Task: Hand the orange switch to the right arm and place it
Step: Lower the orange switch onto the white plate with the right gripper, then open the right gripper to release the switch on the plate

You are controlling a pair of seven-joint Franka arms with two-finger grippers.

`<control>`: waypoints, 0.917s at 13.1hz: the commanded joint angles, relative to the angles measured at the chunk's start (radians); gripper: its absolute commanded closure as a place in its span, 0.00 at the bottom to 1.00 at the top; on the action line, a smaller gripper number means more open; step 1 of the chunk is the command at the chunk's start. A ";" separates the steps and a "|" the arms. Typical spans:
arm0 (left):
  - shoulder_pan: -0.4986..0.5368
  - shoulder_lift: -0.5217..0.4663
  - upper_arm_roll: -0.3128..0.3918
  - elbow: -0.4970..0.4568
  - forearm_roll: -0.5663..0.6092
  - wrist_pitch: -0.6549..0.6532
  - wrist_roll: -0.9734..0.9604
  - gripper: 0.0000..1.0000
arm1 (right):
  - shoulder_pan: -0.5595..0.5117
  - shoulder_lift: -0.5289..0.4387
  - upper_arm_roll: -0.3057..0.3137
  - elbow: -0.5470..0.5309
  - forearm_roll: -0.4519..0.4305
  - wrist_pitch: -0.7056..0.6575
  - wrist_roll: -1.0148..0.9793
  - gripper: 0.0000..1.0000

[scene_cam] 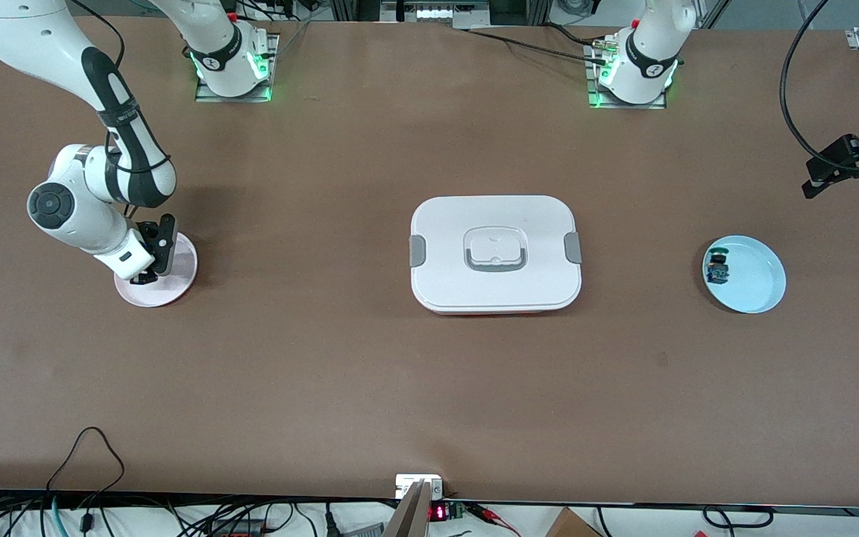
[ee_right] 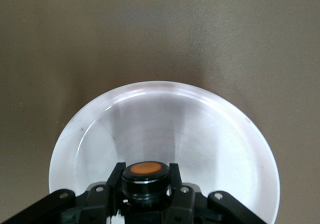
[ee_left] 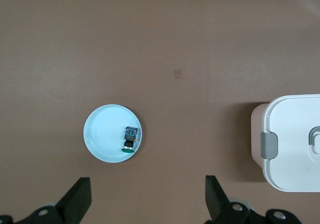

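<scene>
My right gripper (ee_right: pixel 146 178) is shut on the orange switch (ee_right: pixel 146 169), a stubby black cylinder with its orange cap facing out of the jaws. It holds it low over the pale pink plate (ee_right: pixel 200 134). In the front view that gripper (scene_cam: pixel 146 277) sits over the edge of the pink plate (scene_cam: pixel 182 270) at the right arm's end of the table, and the switch is hidden by the fingers. I cannot tell whether the switch touches the plate. My left gripper (ee_left: pixel 147 199) is open and empty, high over the left arm's end of the table (scene_cam: pixel 845 186).
A light blue plate (scene_cam: pixel 756 282) at the left arm's end holds the switch with the green cap and blue body (scene_cam: pixel 717 267); both show in the left wrist view, plate (ee_left: pixel 102 139) and switch (ee_left: pixel 130 140). A closed white lidded container (scene_cam: pixel 495 216) stands at the table's middle.
</scene>
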 commanded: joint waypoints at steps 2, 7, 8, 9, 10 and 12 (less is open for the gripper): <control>-0.008 0.019 -0.008 0.038 0.013 -0.020 -0.014 0.00 | -0.023 0.006 0.018 -0.017 -0.009 0.043 -0.023 0.56; -0.014 0.022 -0.008 0.036 0.013 -0.043 0.000 0.00 | -0.020 -0.034 0.026 -0.008 0.000 0.017 -0.015 0.00; -0.014 0.025 -0.008 0.036 0.013 -0.045 -0.002 0.00 | -0.020 -0.058 0.027 0.006 0.015 -0.027 -0.014 0.00; -0.014 0.032 -0.008 0.036 0.015 -0.054 -0.005 0.00 | -0.019 -0.072 0.041 0.057 0.040 -0.111 -0.014 0.00; -0.014 0.033 -0.008 0.036 0.016 -0.072 -0.005 0.00 | -0.017 -0.076 0.052 0.112 0.067 -0.204 -0.012 0.00; -0.014 0.033 -0.008 0.036 0.015 -0.112 -0.008 0.00 | -0.017 -0.083 0.053 0.189 0.110 -0.311 -0.011 0.00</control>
